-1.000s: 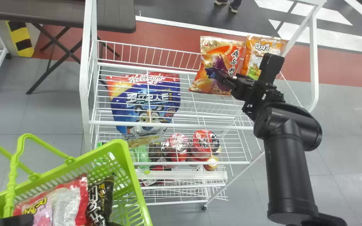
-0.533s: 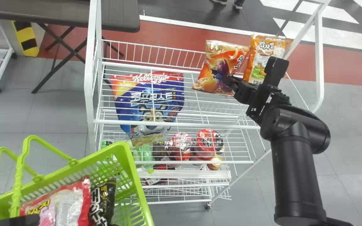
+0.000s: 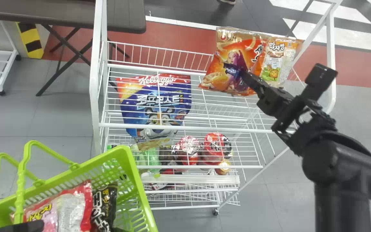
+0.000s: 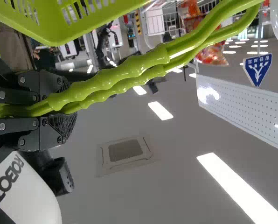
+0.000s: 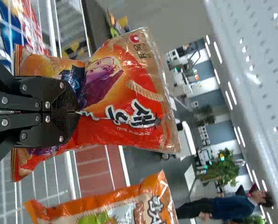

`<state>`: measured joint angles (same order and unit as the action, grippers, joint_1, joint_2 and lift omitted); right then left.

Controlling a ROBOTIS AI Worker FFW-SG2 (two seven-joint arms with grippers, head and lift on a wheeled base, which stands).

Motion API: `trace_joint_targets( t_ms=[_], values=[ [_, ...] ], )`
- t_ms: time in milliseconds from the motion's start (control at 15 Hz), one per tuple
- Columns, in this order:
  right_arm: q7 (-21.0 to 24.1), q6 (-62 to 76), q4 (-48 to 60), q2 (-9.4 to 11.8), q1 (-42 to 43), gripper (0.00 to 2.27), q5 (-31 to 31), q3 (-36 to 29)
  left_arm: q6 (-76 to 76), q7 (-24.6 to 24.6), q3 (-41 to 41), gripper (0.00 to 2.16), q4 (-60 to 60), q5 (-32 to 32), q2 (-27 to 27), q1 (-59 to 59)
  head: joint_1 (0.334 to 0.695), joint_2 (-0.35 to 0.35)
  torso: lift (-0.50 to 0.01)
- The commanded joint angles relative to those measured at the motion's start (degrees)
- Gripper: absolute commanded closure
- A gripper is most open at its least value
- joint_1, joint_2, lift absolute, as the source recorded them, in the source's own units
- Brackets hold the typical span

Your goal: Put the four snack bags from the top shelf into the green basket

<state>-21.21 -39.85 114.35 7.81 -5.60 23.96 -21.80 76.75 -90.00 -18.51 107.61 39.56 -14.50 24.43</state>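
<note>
"What's nearest you, operator?"

"Seven to eight o'clock: your left gripper clamped on the green basket's handles. Red-and-white bag, black bag inside."

"Farther out?"

"One o'clock: your right gripper pinching the orange-red bag at the top shelf. Two o'clock, just beside: your orange-and-white bag."

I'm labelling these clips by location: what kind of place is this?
Probably a shop or a mock-up of one: a white wire rack holds snack bags, and there's a green shopping basket.
</note>
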Motion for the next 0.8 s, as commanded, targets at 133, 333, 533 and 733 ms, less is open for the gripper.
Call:
trace_joint_targets(
  t_ms=[133, 333, 533, 733],
  values=[
    [-0.2, -7.4, 23.1, -3.1, -18.0, 2.25, 12.6, 0.0, -2.1, -0.6, 0.3, 2.15, 0.1, -5.2, 1.7, -1.1, 0.695, -0.219, 0.000],
    [-0.2, -16.0, 30.7, -3.9, -23.2, 2.25, 14.4, 7.3, -2.8, -0.6, 0.9, 2.15, 0.1, -6.0, 2.1, -1.3, 0.695, -0.110, 0.000],
    [1.1, -22.5, 31.5, -3.8, -21.6, 2.25, 13.6, 16.3, -3.7, -0.6, 2.0, 2.15, 0.4, -7.1, 2.4, -1.3, 0.695, 0.024, 0.000],
    [3.0, -30.4, 28.1, -3.7, -18.0, 2.25, 10.8, 25.2, -3.8, -0.6, 2.5, 2.15, 0.4, -7.2, 2.4, -1.2, 0.695, 0.190, 0.000]
  ],
)
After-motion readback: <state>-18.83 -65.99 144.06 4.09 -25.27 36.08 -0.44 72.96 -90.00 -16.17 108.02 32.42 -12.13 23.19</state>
